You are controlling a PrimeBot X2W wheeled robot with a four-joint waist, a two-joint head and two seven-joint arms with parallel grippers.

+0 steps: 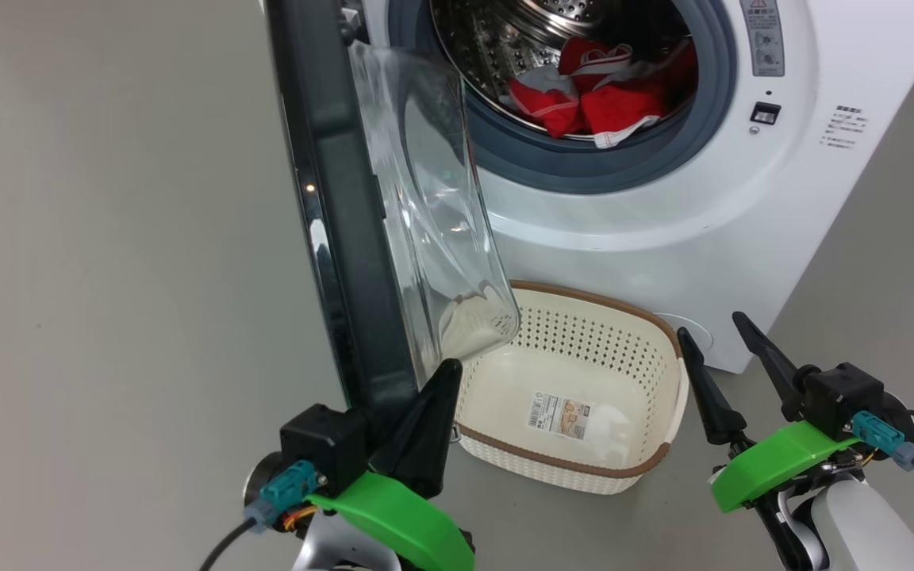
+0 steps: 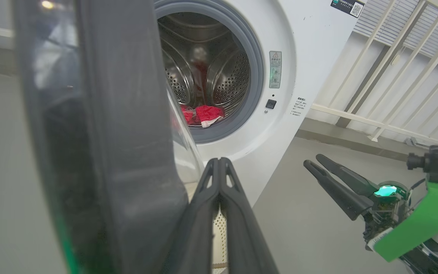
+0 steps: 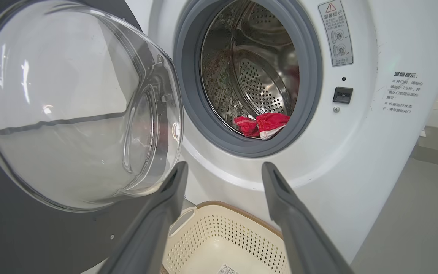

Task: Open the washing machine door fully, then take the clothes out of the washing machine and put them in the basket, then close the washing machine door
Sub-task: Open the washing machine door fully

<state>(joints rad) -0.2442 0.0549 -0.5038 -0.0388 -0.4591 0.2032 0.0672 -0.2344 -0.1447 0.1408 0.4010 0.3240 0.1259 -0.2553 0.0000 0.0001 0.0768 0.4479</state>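
Washing machine door is standing open, swung out from the left side of the washing machine. The head view is catching it edge-on: a wide glossy black rim with a clear glass bowl bulging toward the drum opening. Red clothes with white trim are lying heaped at the bottom of the perforated steel drum, just behind the grey rubber gasket. Directly in front of the washing machine, a cream basket with perforated sides and a brown rim is sitting on the floor, a paper label on its bottom.

Left gripper is keeping its two dark fingers pressed together at the door's lower edge, beside the glass. Whether it is touching the door cannot be told. Right gripper is hovering in front of the washing machine, at the basket's end away from the door, with its fingers spread wide apart.

Right wrist view is showing the full round face of the glass bowl. It is also showing a warning sticker and a dark latch slot to the right of the drum opening. Left wrist view is showing a white slatted railing standing beyond the washing machine's right side. Smooth grey floor is spreading around the washing machine.
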